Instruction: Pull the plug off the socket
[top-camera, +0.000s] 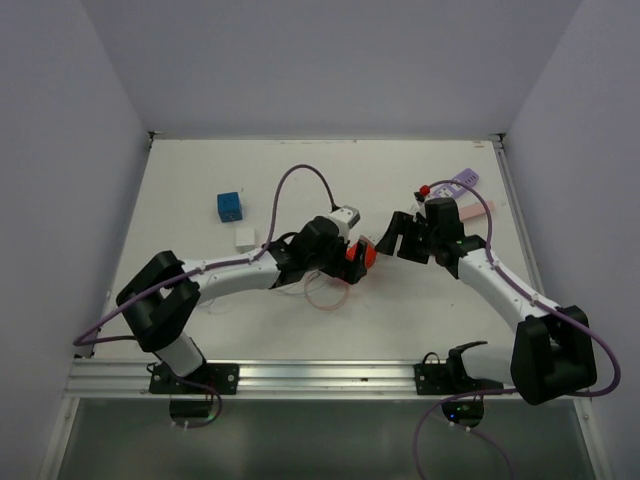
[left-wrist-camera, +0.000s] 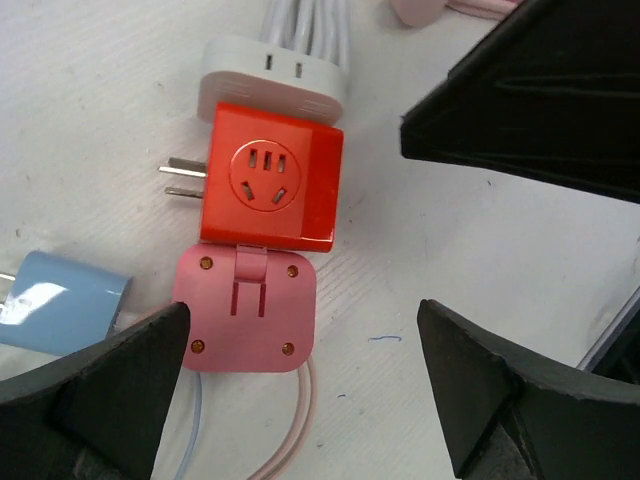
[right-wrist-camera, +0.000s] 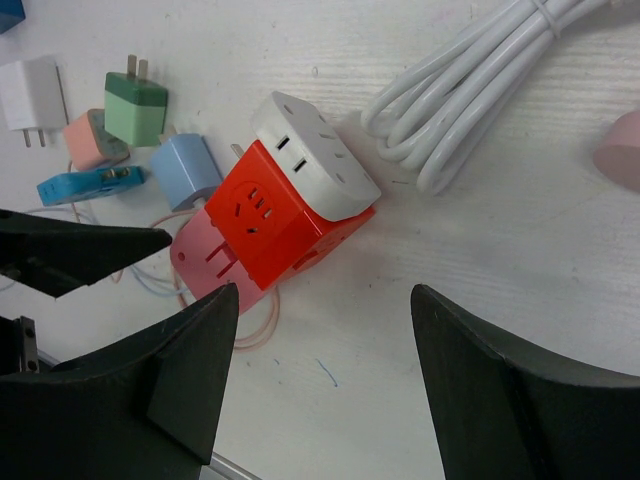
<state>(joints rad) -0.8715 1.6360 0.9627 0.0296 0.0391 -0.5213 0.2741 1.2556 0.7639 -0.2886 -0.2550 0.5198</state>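
Two spread wide, empty: left tool (left-wrist-camera: 305, 330), right tool (right-wrist-camera: 325, 300) | boxy glossy red socket (left-wrist-camera: 268, 178) — rounded pink plug (left-wrist-camera: 247, 312) touching

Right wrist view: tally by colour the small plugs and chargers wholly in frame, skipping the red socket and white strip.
White charger: 1
Green charger: 1
Salmon plug: 1
Blue plug: 1
Light blue charger: 1
Pink plug: 1
Total: 6
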